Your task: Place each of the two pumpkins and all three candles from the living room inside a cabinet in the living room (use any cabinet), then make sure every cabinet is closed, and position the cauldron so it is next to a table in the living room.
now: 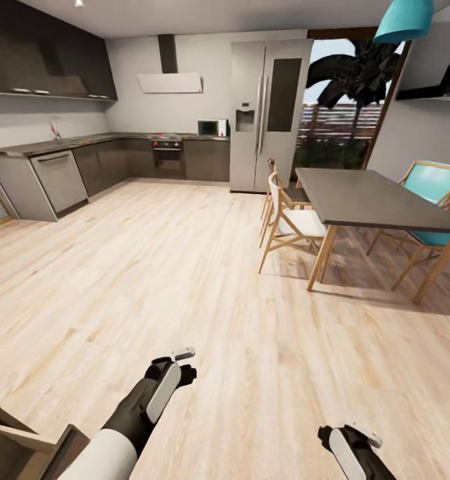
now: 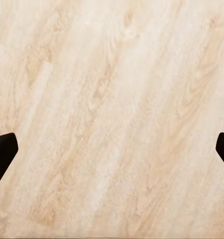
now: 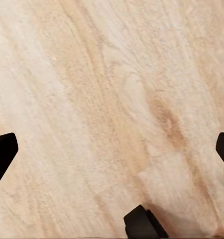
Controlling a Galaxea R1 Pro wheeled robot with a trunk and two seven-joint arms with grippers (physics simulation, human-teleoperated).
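The pale wooden floor (image 1: 185, 267) takes up most of the head view and serves as the landmark here. At its far edge runs a grey kitchen counter (image 1: 85, 141) with dark wall cupboards above, an oven (image 1: 167, 157) and a small microwave (image 1: 211, 127). Beside that row, also at the floor's far edge, stands a tall silver fridge (image 1: 268, 113), with a window showing a dark palm next to it. On the floor's right side stands a grey-topped dining table (image 1: 371, 197) on light wooden legs, with a white-seated wooden chair (image 1: 291, 223) drawn up to its near-left side and teal chairs (image 1: 438, 187) at its far side. A teal lamp shade (image 1: 405, 20) hangs above the table.

At the floor's near-left corner a piece of the dark brown cabinet (image 1: 25, 447) shows, seemingly with a pale interior exposed; whether a drawer is open I cannot tell for sure.

Above the near floor hangs the left arm, black and white, ending in the left pincer (image 1: 182, 363). The right pincer (image 1: 358, 440) sits at the floor's near edge. In both wrist views each pincer's dark fingertips (image 2: 2, 152) (image 3: 2, 152) stand wide apart at opposite sides, with only floorboards between them, holding nothing.
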